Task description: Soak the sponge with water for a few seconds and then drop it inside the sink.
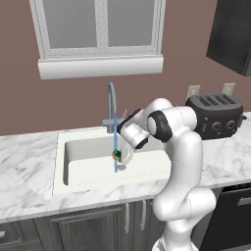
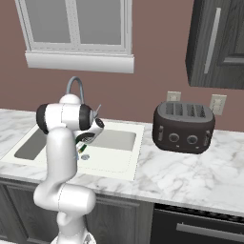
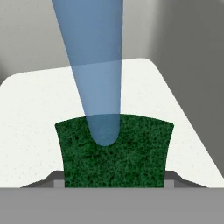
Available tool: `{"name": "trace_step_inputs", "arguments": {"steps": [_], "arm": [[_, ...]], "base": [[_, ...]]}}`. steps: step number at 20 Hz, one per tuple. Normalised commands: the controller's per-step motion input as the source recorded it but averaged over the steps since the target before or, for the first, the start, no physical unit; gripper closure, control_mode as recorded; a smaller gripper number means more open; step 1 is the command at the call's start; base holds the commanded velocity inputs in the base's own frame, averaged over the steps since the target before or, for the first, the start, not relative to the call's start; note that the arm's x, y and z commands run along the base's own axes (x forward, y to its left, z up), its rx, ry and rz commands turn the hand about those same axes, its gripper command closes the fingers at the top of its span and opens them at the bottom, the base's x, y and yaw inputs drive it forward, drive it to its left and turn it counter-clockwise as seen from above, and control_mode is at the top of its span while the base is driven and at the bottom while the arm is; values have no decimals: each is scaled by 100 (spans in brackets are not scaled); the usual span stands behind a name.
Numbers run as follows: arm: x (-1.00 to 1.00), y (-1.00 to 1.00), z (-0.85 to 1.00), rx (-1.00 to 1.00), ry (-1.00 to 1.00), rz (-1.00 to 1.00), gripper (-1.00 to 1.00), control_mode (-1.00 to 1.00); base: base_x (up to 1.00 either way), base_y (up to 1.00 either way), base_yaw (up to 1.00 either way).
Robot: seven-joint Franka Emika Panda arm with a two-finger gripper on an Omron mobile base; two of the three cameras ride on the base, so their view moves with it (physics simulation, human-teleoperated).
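Hand view: we see our tool (image 3: 113,186) gripping the sponge (image 3: 114,148) under the water (image 3: 94,65), above the sink (image 3: 35,113) in the tabletop (image 1: 24,162).

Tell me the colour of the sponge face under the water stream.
Dark green, speckled scrub face of the sponge, clearest in the hand view, where the water meets it.

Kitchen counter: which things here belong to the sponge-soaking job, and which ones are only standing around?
Belong to the job:
sponge, held in the end effector
water running onto it
sink

Only standing around:
toaster
window
wall sockets
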Motion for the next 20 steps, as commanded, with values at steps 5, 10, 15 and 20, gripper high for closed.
{"name": "trace_step_inputs", "arguments": {"steps": [5, 10, 15, 20], "arm": [[0, 0, 0, 0, 0, 0, 100, -100], [0, 0, 0, 0, 0, 0, 100, -100], [0, 0, 1, 0, 0, 0, 100, -100], [0, -4, 19, 0, 7, 0, 100, -100]], "base": [[0, 0, 0], [0, 0, 0], [0, 0, 0], [0, 0, 0]]}}
